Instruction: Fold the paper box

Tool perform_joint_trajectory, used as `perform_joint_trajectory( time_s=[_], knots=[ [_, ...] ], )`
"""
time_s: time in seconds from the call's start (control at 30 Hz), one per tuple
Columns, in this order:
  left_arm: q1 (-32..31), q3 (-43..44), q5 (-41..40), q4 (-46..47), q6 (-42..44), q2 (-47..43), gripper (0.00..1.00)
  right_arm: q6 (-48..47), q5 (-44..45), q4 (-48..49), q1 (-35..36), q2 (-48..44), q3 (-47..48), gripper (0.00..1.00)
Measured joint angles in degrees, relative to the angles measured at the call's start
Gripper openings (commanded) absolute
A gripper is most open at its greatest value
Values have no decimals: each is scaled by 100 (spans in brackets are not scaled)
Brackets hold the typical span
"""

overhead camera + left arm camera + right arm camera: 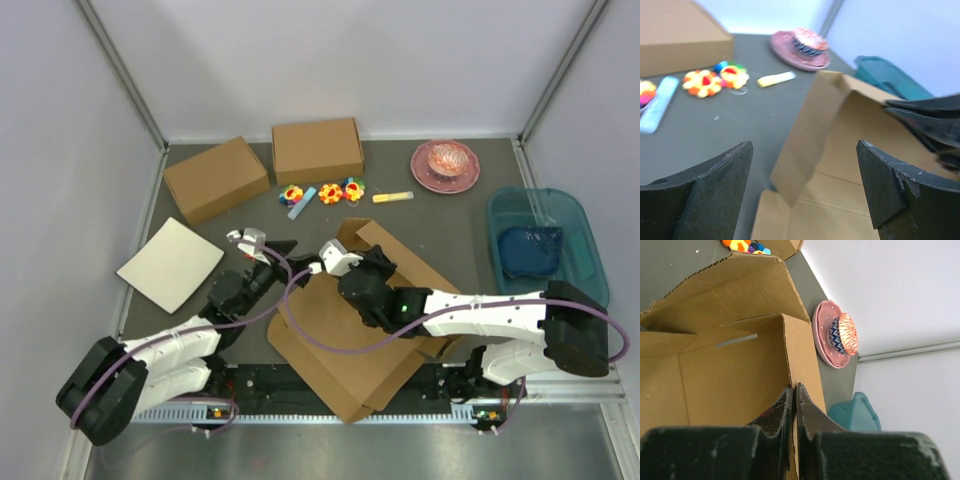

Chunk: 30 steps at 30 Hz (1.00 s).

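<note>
**Right gripper pinching a raised flap, left gripper open beside it**

Dark table [450, 235], walled on three sides. The paper box [335, 375] is the biggest item. It is only partly formed, lies at the middle of the near edge, and is turned at an angle so one corner hangs past that edge. Its far flaps stand up.

The right arm [500, 315] reaches low from the near right corner across the box. The right gripper [794, 392] has its fingers nearly together, clamped on the upright edge of a box wall. The left arm [170, 350] angles in from the near left corner. The left gripper [805, 150] is spread wide and holds nothing; a raised box flap stands just ahead of it.

A blue tub [585, 235] sits along the right edge, apart from the box, with a bare strip between them. Two closed boxes [215, 178] [317, 150] stand at the far left. A white board [170, 263] lies near the left edge, just beside the left arm. A pink plate [432, 178] is at the far edge, right of centre. Flower toys [322, 192] and a yellow stick [393, 197] lie in a row, with bare table between them and the box's far corner.
</note>
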Motion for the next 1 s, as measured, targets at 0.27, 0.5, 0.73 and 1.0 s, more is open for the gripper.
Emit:
perform_joint_trajectory(
  time_s=[0.27, 0.5, 0.73, 1.0],
  knots=[
    [7, 855, -1132, -925, -2, 1209, 88, -485, 304, 260, 291, 275, -4, 0],
    [9, 1528, -1121, -916, -20, 2262, 87, -776, 533, 457, 448, 439, -15, 0],
    [26, 1578, -260, -693, -142, 2614, 83, -852, 544, 485, 468, 439, -17, 0],
    [-13, 1036, 610, -96, -376, 2455, 91, -859, 544, 496, 472, 439, -17, 0]
  ],
)
